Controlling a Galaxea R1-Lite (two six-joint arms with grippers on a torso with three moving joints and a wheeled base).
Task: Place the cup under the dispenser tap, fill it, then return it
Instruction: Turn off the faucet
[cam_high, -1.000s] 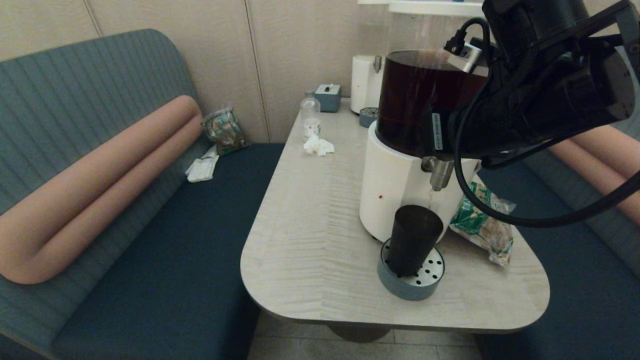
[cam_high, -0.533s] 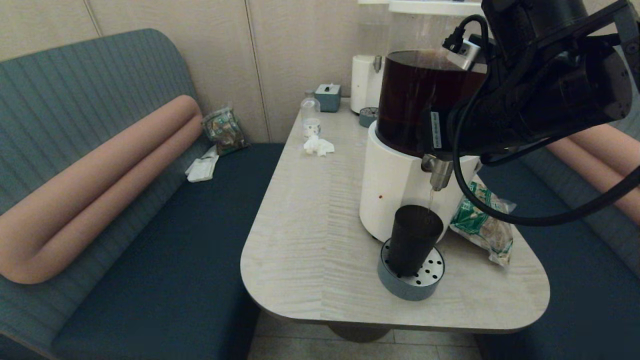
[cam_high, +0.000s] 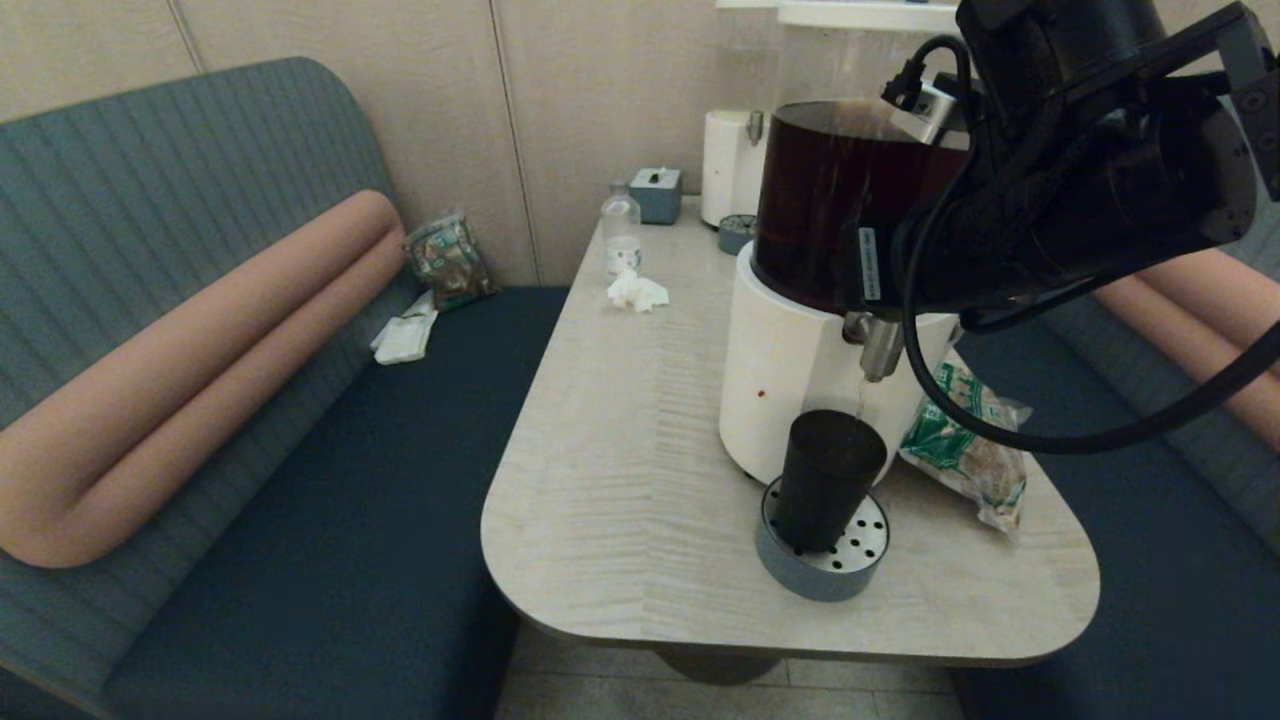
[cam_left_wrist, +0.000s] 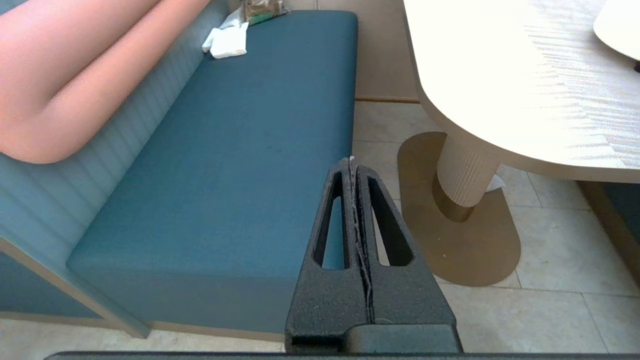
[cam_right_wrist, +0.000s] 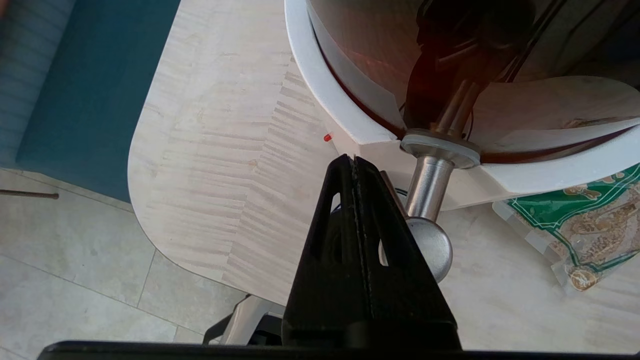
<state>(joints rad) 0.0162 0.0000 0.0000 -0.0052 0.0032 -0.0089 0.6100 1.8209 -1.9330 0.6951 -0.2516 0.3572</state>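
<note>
The dark smoky cup (cam_high: 828, 478) stands upright on the round grey drip tray (cam_high: 800, 570), directly below the silver dispenser tap (cam_high: 880, 350). A thin stream (cam_high: 860, 398) falls from the nozzle into the cup. My right arm (cam_high: 1080, 190) reaches over the dark brown tank (cam_high: 830, 190). In the right wrist view the right gripper (cam_right_wrist: 353, 159) is shut and empty, its fingers lying right beside the tap (cam_right_wrist: 430, 187) and hiding most of the cup. The left gripper (cam_left_wrist: 353, 162) hangs shut and empty above table height, by the bench edge.
A green snack bag (cam_high: 965, 445) lies just right of the dispenser's white base (cam_high: 780, 370). Farther back stand a small clear bottle (cam_high: 621, 232), a crumpled tissue (cam_high: 637, 291), a grey tissue box (cam_high: 656, 193) and a second white dispenser (cam_high: 733, 165). A blue bench (cam_high: 350, 480) runs along the left.
My right arm has shifted very slightly left at the tap. The cup has stayed on the tray and the thin stream keeps falling.
</note>
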